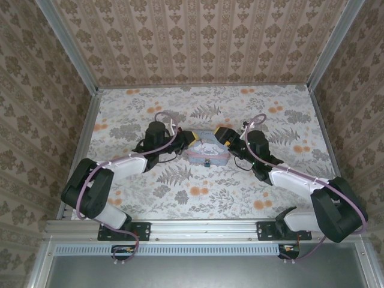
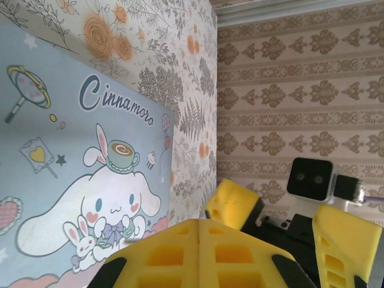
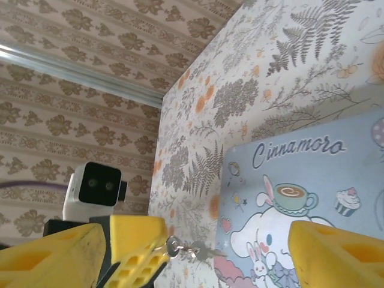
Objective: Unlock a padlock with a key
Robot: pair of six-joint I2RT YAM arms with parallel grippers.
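The pastel cartoon tin [image 1: 207,151] lies mid-table with both grippers over its far side. The padlock [image 1: 207,162] is a tiny dark speck on the tin's near wall. My left gripper [image 1: 192,139] [image 2: 200,223] is shut. In the right wrist view a small silver key [image 3: 201,252] on a ring sticks out from the left gripper's yellow fingers [image 3: 135,243], just above the tin's lid [image 3: 300,174]. My right gripper [image 1: 222,137] [image 3: 198,235] stands open, wide apart, with the key and the left fingertips between its fingers. It touches nothing.
The floral tabletop [image 1: 198,192] is walled by patterned panels on three sides. The left wrist camera [image 3: 96,183] sits close behind the key. The right gripper's fingers [image 2: 233,203] hang right next to the left one.
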